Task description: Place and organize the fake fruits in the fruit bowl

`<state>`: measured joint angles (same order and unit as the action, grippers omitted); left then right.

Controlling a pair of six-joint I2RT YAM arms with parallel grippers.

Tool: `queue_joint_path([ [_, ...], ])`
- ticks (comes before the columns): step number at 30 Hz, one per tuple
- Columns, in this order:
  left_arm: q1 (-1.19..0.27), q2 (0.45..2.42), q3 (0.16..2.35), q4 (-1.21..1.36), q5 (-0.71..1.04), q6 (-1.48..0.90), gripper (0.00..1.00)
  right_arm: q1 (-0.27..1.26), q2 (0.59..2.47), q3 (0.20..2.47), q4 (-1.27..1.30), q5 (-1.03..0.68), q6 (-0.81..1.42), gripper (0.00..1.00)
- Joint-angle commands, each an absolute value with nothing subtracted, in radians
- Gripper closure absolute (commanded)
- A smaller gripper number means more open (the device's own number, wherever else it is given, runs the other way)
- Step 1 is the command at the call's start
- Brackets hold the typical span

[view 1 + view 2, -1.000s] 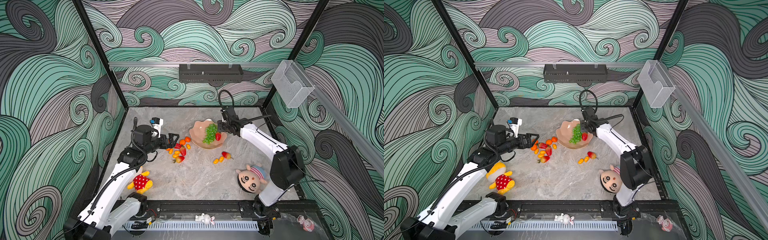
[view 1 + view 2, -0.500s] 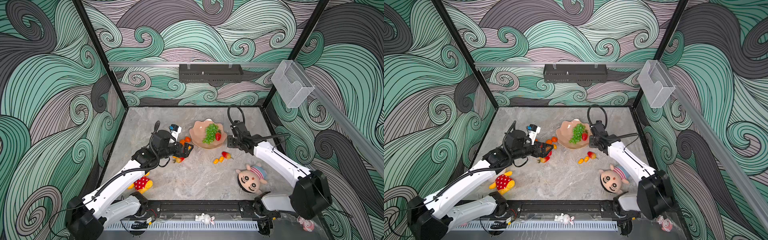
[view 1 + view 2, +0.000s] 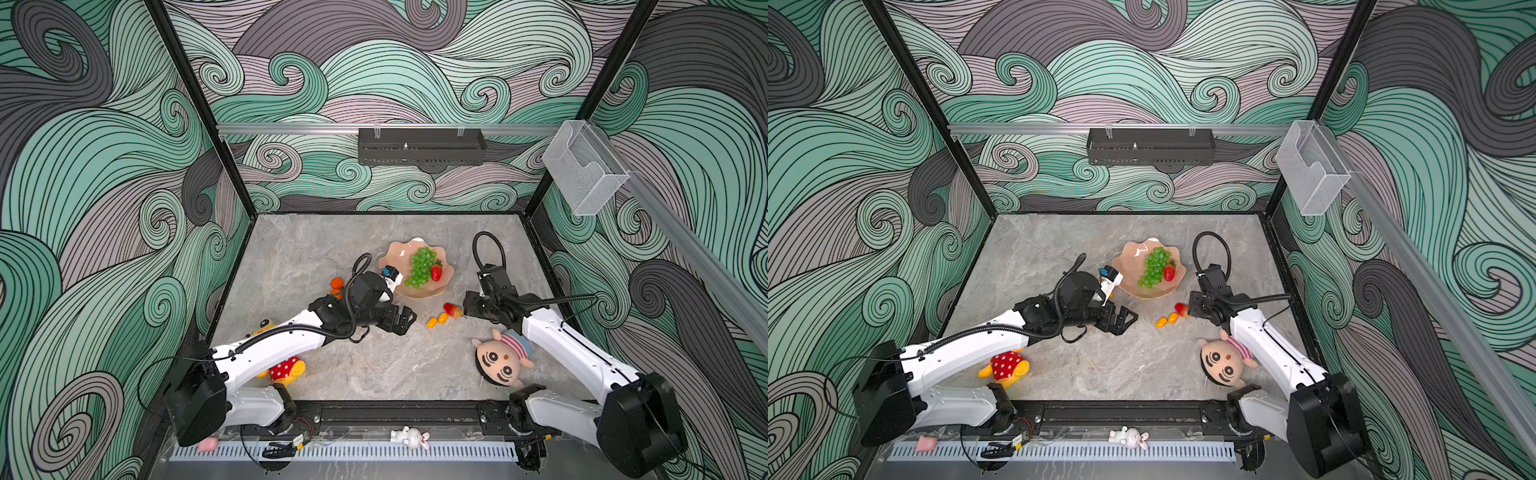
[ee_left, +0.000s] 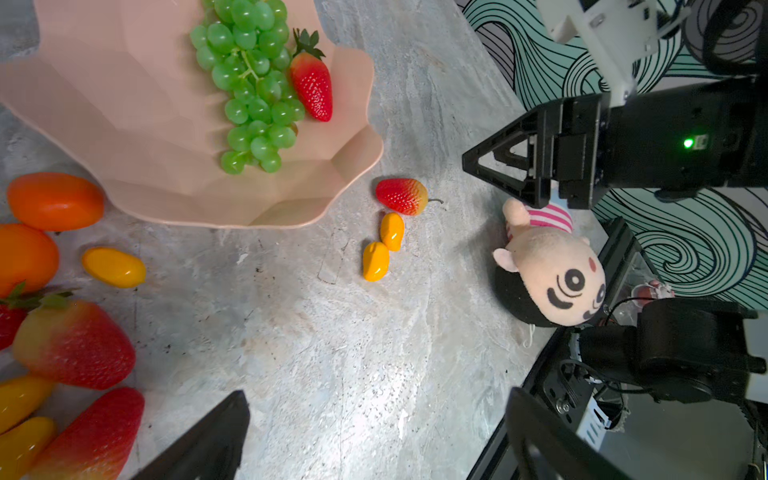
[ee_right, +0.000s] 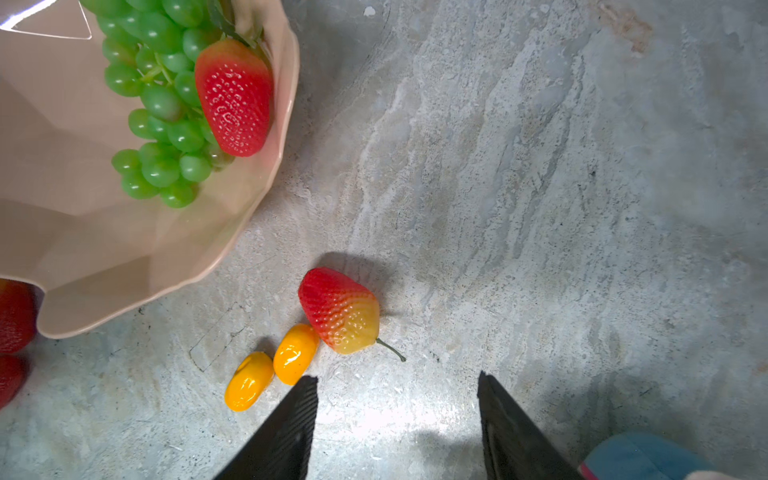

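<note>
The pale salmon-pink, scallop-rimmed plastic fruit bowl [image 3: 424, 291] sat toward the back of the grey marbled table [image 3: 374, 365]. It held only a green plastic grape bunch [image 5: 158, 104] and one red plastic strawberry [image 5: 235, 97] lying against the grapes.

The step in hand appeared to be picking up the loose red-and-yellow strawberry [image 5: 338, 311]. This one lay on the table just outside the bowl's rim, touching or nearly touching the nearer of two small oval yellow-orange kumquats [image 5: 295, 353]. The right hand [image 5: 397, 378] hovered low just short of it, its jaws parted fairly wide and empty.

The left hand [image 4: 378, 399] was spread wide over bare table and held nothing. Round orange tangerines [image 4: 56, 201], more strawberries [image 4: 75, 345] and more kumquats [image 4: 114, 266] lay clustered near it, beside the bowl.

Next, the right hand would probably need to advance, straddle the loose strawberry without nudging the kumquats, and close.
</note>
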<state>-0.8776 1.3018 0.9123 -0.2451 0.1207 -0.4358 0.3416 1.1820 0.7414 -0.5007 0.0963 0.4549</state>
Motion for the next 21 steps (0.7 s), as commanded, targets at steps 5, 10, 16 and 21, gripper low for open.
queue_joint_path([
  [5, -0.919, 1.383, 0.982, -0.200, 0.084, -0.435, 0.01, 0.305, 1.270, 0.754, -0.446, -0.085, 0.473, 0.39],
  [10, -0.925, 1.416, 1.011, -0.193, 0.088, -0.430, 0.01, 0.302, 1.339, 0.785, -0.458, -0.066, 0.469, 0.42],
  [16, -0.930, 1.415, 1.016, -0.192, 0.101, -0.428, 0.02, 0.298, 1.366, 0.791, -0.494, -0.053, 0.452, 0.43],
  [21, -0.929, 1.449, 1.008, -0.186, 0.120, -0.438, 0.01, 0.280, 1.392, 0.785, -0.504, -0.121, 0.389, 0.37],
])
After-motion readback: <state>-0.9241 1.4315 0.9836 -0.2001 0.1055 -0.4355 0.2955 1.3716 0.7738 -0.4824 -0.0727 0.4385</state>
